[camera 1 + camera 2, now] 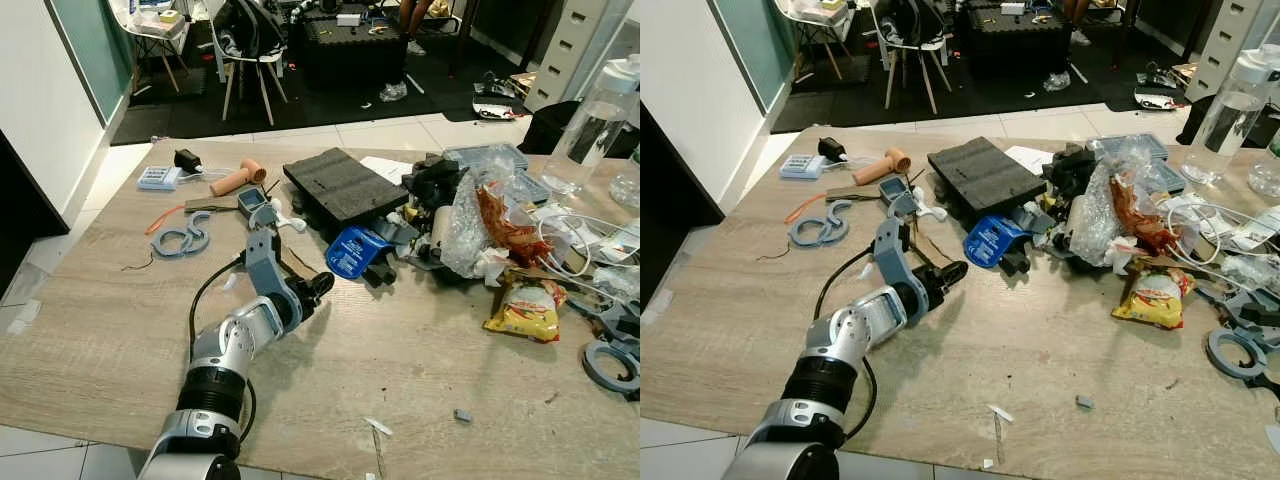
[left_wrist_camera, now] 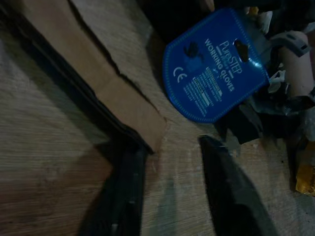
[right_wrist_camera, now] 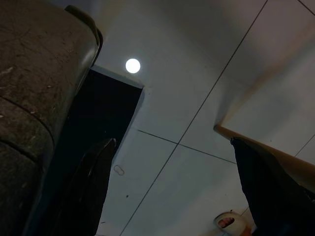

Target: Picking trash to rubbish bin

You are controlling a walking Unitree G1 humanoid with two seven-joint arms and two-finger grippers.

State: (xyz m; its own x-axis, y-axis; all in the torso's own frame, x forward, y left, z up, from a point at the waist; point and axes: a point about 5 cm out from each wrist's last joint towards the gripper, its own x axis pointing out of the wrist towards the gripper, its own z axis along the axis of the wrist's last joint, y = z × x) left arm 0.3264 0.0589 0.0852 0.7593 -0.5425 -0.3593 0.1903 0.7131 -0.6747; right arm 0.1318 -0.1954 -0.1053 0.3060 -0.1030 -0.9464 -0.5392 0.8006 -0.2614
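Left claw (image 1: 318,287) lies spread open on the tabletop (image 1: 420,350), near a blue glove tag (image 1: 352,250); cardboard strip (image 2: 98,83), maybe, beside one finger. Right claw (image 3: 177,196) is open too.

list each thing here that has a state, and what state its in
left gripper: open, low over the table, holding nothing
right gripper: open, holding nothing
blue glove card: leaning at a tilt against the pile, not gripped
yellow snack packet: crumpled, lying on the table
water bottle: upright, capped
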